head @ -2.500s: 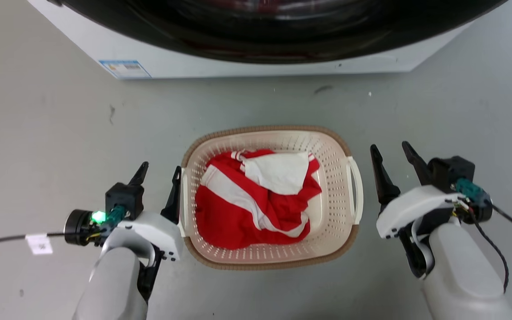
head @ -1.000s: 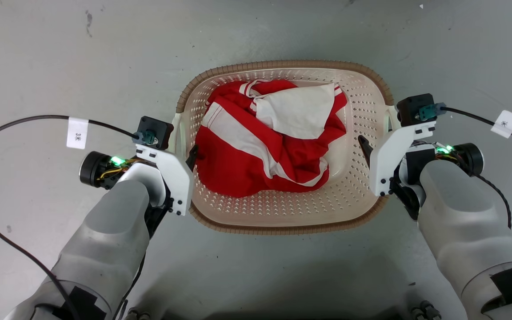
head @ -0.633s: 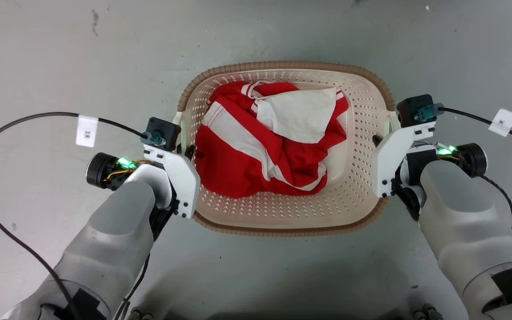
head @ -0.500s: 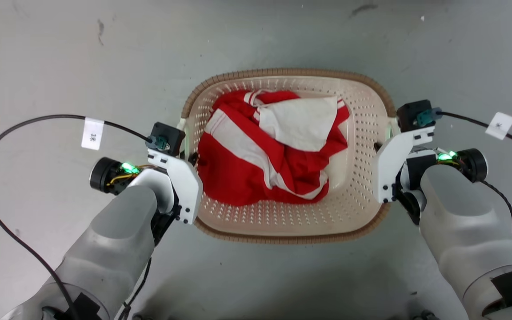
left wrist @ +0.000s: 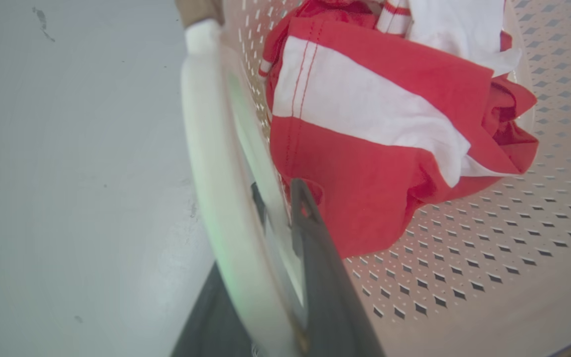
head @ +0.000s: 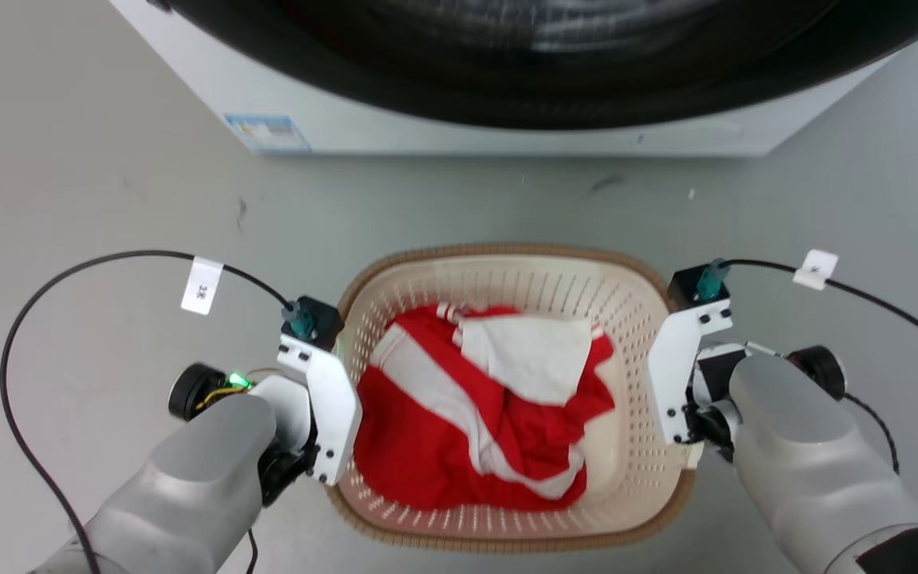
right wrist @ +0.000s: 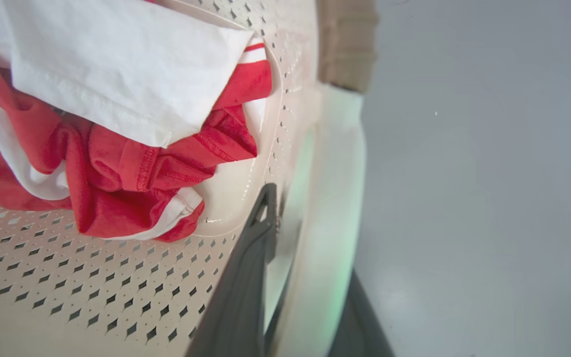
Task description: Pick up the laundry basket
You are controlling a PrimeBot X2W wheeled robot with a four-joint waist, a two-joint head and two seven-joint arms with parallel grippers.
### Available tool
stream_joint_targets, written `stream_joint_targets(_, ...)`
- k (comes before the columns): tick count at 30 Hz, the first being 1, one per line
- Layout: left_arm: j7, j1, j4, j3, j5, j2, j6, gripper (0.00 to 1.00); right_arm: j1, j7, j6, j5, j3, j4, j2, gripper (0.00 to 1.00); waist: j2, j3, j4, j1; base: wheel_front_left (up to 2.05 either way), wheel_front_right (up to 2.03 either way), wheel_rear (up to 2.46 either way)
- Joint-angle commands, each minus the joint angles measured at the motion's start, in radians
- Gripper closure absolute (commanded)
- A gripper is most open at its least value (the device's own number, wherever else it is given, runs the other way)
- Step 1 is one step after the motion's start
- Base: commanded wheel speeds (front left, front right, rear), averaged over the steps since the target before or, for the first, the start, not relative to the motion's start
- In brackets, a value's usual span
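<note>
Grasp on the laundry basket (head: 507, 250), as your cameras recorded it. In the head view the basket sat low before the robot, between your two arms and on the near side of the white washing machine (head: 443, 127) with its dark door; whether its base touched the grey floor (head: 68, 199) could not be told. A crumpled red-and-white garment (head: 459, 422) covered most of its bottom. Your left gripper (left wrist: 276, 194) stood at the basket's left side. In the left wrist view one dark finger (left wrist: 315, 258) ran inside the perforated wall, its tip just beside the red cloth, while the other lay outside; the white left handle (left wrist: 206, 148) passed between them, so the jaws were drawn almost together and clamped on that handle. Your right gripper (right wrist: 285, 210) did the same on the basket's right side: in the right wrist view the inner finger (right wrist: 246, 277) lay along the cream wall, the outer one showed beyond the white right handle (right wrist: 337, 198), and the jaws were pinched tight on it. In the head view the white wrist mounts (head: 331, 406) covered both sets of fingers. A black left cable (head: 202, 287) and a black right cable (head: 816, 269), each bearing a white tag, trailed from the wrists over the floor.
</note>
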Motion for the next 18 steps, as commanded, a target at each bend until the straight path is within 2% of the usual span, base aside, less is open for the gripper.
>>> stream_joint_targets(1,0.012,0.008,-0.021,-0.015,-0.013,0.005,-0.007,1.0,0.02,0.029,0.004,0.011,0.027,-0.013,0.004,1.0,0.0,-0.137,-0.018,0.0001,0.0,0.0,0.0)
stream_joint_targets(6,0.149,0.033,-0.099,-0.074,-0.122,0.07,-0.009,1.0,0.044,0.18,0.004,0.121,0.098,-0.068,0.005,1.0,0.0,-0.261,-0.042,0.0001,0.0,0.0,0.0)
stream_joint_targets(10,0.206,0.041,-0.149,-0.094,-0.178,0.12,-0.009,1.0,0.044,0.295,0.007,0.186,0.143,-0.09,0.004,1.0,0.0,-0.334,-0.054,0.0001,0.0,0.0,0.0)
stream_joint_targets(18,0.347,0.058,-0.228,-0.111,-0.275,0.171,-0.009,1.0,0.023,0.418,0.008,0.249,0.19,-0.085,0.004,1.0,0.0,-0.431,-0.057,0.0001,0.0,0.0,0.0)
